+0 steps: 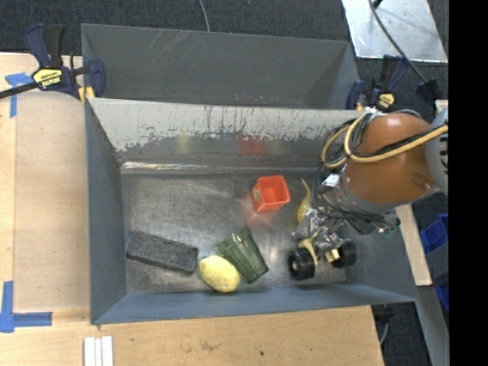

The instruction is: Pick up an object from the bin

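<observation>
Pictured at the four o'clock corner of the grey bin [103, 204], the jaws under the arm's orange wrist cover [385, 166] are being held low, right over a small toy with black wheels [303, 264] that is lying close to the front wall. How far the jaws are parted, and whether anything is being gripped between them, cannot be told, since their metal parts are being lost against the toy's own. Several risks are being judged likely here. The round wheels are probably being left free to roll, so the toy could be squeezed out sideways by a closing pinch rather than trapped. The sloping front wall, just beside the toy at its six o'clock, could be struck by a descending tip. A yellow curved piece [305, 200] at the toy's twelve o'clock and a red-orange block [271, 193] at its eleven are lying near enough to be knocked by the wrist. A dark green packet [242, 254], a yellow lemon-like lump [219, 273] and a dark grey slab [162, 252], all toward nine o'clock, are lying apart from it, the packet only by a short gap.
</observation>
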### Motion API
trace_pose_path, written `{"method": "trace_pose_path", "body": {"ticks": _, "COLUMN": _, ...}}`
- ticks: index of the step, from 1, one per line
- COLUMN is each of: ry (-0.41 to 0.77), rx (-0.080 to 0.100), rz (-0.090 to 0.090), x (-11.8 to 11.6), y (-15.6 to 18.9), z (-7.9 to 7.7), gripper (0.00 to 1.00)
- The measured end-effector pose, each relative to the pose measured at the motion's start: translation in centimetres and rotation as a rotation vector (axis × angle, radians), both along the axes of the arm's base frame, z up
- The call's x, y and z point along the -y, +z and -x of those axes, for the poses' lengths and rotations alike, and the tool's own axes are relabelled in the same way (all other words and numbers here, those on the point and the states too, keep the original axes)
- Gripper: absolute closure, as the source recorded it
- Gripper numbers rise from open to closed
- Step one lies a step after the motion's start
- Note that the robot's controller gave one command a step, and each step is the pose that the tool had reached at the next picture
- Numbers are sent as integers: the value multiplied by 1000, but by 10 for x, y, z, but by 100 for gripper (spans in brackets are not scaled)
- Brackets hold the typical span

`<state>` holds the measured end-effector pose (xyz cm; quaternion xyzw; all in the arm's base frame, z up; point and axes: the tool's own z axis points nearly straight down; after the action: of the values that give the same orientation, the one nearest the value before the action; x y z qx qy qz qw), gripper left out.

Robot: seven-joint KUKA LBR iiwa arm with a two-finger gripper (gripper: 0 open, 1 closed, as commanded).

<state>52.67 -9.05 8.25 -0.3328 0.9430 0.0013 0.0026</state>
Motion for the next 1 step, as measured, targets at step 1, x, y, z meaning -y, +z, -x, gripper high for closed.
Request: {"method": "trace_pose_path", "body": {"ticks": 1, "ry": 176, "rx": -8, "rz": 0, "x": -1, "y": 33, "z": 6, "gripper": 100}}
